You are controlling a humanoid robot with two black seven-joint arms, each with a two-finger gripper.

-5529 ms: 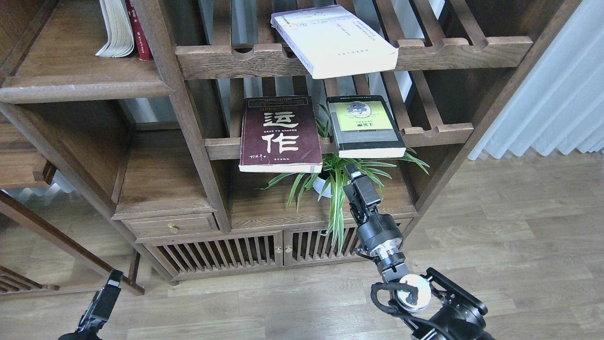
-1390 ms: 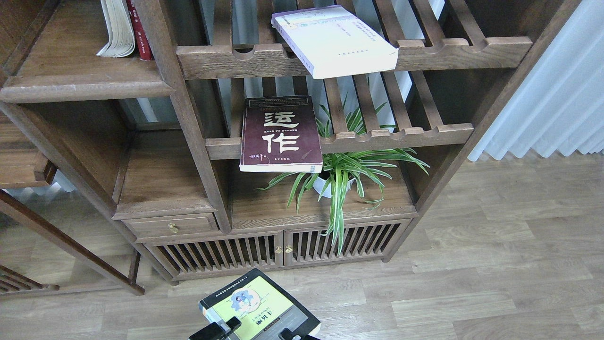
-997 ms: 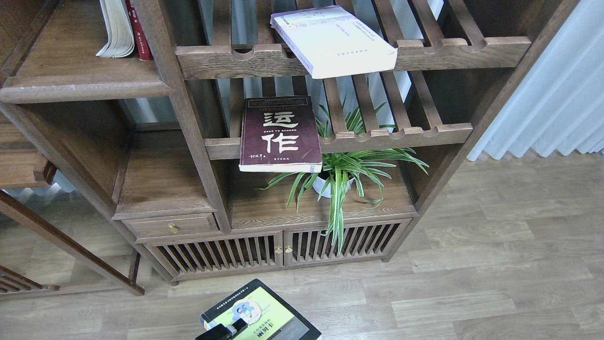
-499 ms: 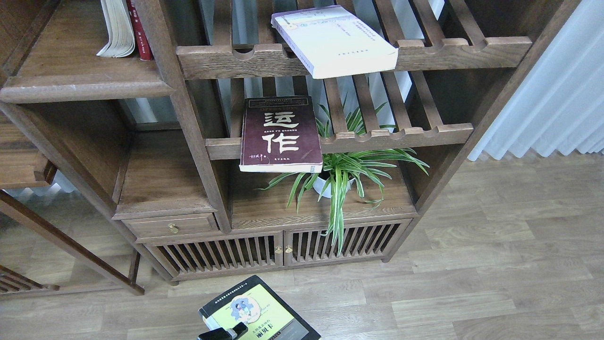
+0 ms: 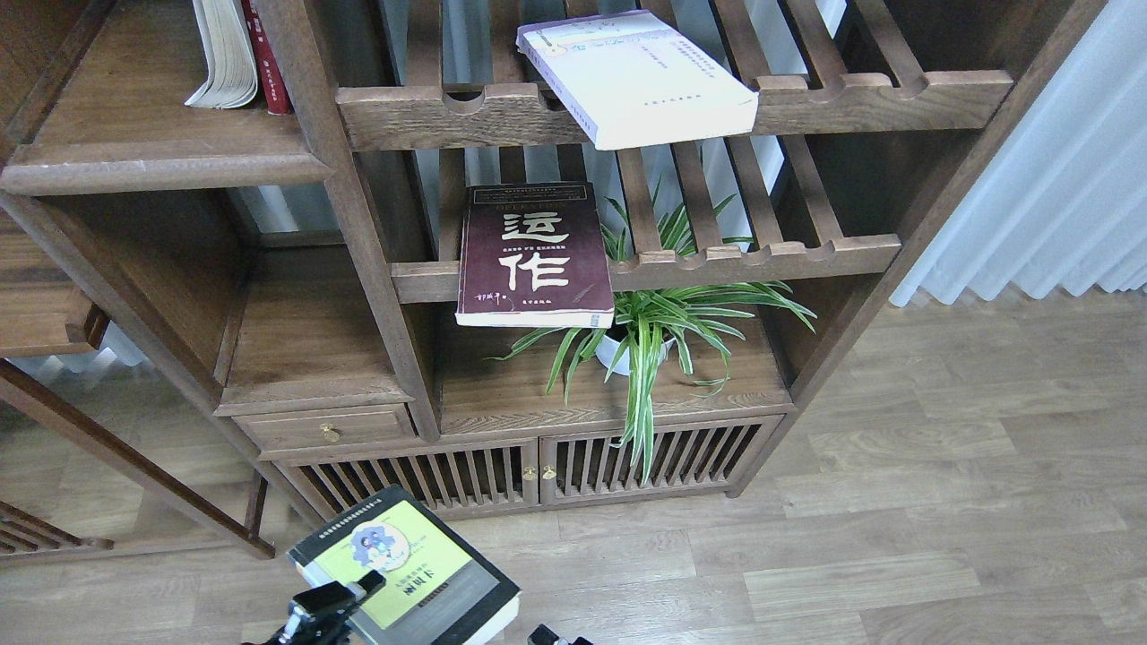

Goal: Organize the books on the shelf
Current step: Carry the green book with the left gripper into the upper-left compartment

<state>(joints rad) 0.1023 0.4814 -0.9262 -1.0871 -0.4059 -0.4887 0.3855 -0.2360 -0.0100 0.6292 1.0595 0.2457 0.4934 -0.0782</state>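
Observation:
The black-grey book with a yellow-green panel (image 5: 403, 564) is held low over the floor at the bottom left. My left gripper (image 5: 348, 595) is clamped on its near left edge, one finger across the cover. The maroon book with white characters (image 5: 533, 255) lies flat on the lower slatted rack and overhangs the front rail. The white-lavender book (image 5: 636, 76) lies askew on the upper slatted rack. The solid dark-brown shelf (image 5: 161, 166) is at the upper left. Only a dark tip of my right gripper (image 5: 545, 637) shows at the bottom edge.
A pale book (image 5: 224, 54) and a red book (image 5: 264, 54) stand at the back of the solid shelf. A potted spider plant (image 5: 645, 331) sits under the lower rack. White curtains (image 5: 1057, 179) hang at the right. Wooden floor lies in front.
The black-grey book left the lower rack, came down to the bottom of the view, and in the last half second shifted left and up with my left gripper. The right arm dropped almost out of view.

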